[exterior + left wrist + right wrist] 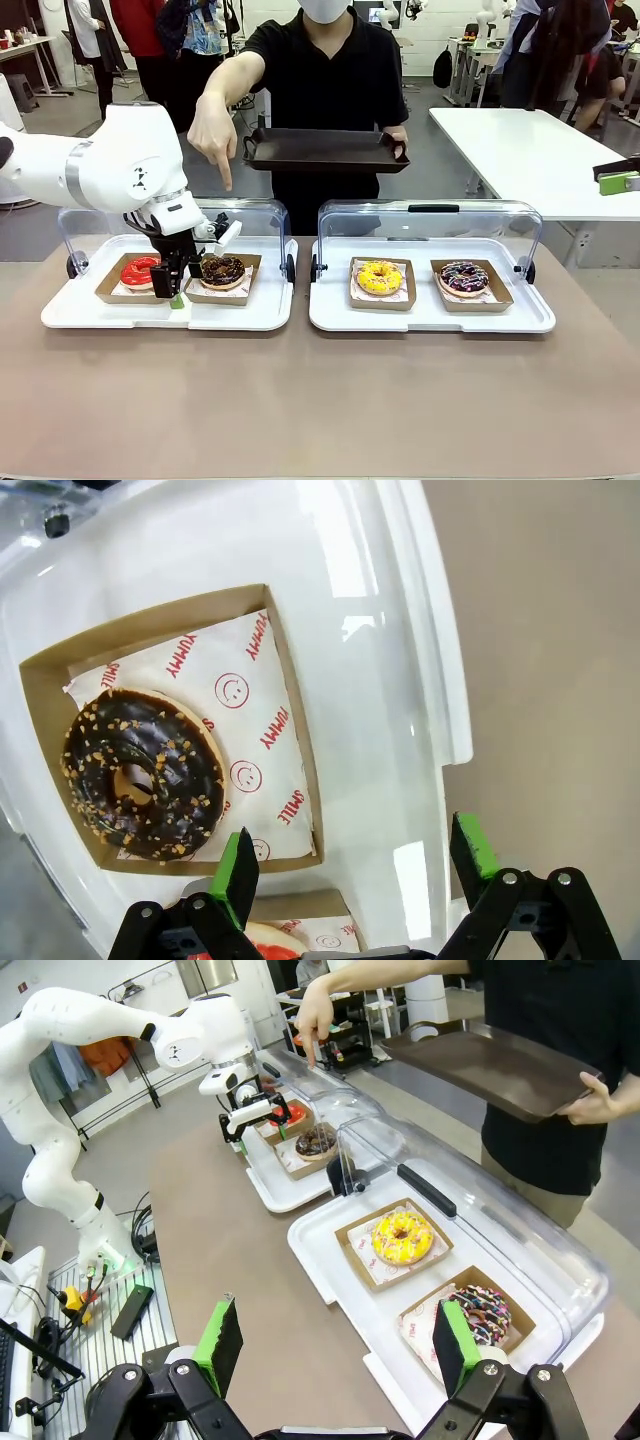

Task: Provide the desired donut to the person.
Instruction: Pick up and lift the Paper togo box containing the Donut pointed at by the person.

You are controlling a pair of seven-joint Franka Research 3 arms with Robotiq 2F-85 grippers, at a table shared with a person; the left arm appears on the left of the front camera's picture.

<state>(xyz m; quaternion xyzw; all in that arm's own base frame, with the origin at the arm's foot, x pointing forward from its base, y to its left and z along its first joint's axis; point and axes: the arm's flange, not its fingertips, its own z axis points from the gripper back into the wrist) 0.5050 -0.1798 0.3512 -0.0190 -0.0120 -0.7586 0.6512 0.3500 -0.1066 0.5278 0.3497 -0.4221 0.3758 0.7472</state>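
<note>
The person's pointing hand (212,130) aims a finger down at the chocolate-glazed, nut-sprinkled ring donut (140,775), so I judge that is the one wanted. It sits in a shallow brown cardboard tray (150,625) on the white plastic tray (380,680) at the left of the desk (320,400), beside a red-glazed donut (139,270).

My left end effector (355,868) hovers with its jaws wide and empty, over the white plastic tray's bare front part, off the donut's near corner. To do this well I should first centre over the cardboard tray, then come straight down and close on its walls rather than the soft glaze, keeping clear of the red neighbour and the raised clear plastic lid (250,215).

My right end effector (338,1345) hangs wide and empty, well apart. The person holds a dark rectangular serving tray (325,150) ready.
</note>
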